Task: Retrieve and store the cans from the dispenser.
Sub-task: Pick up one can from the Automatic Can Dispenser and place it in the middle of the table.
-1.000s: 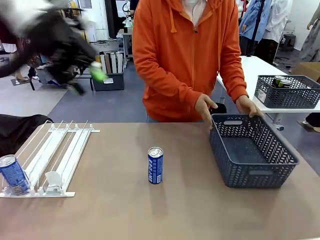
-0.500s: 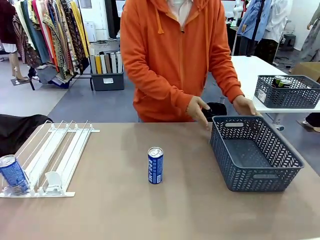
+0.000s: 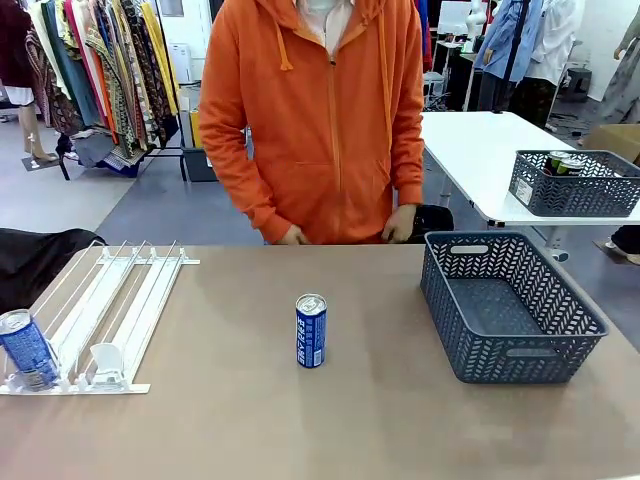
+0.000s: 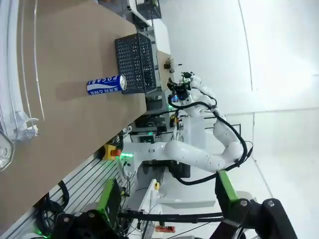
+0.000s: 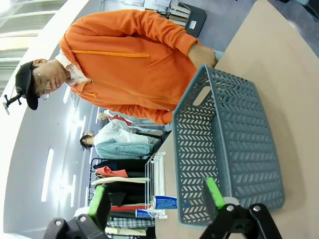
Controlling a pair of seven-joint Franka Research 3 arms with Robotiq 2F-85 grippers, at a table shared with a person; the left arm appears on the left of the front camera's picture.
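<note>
We found one blue can [image 3: 311, 331] upright mid-frame on the tabletop [image 3: 230, 420] and a second can [image 3: 27, 349] at lower left against the front lip of the dispenser [image 3: 110, 310], on the side of the left hand [image 4: 167, 201], which, like the right hand [image 5: 157, 211], stood spread apart, empty and well away from both cans.

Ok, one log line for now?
left end effector open | right end effector open | mid-table can upright | second can at dispenser lip | basket empty
</note>
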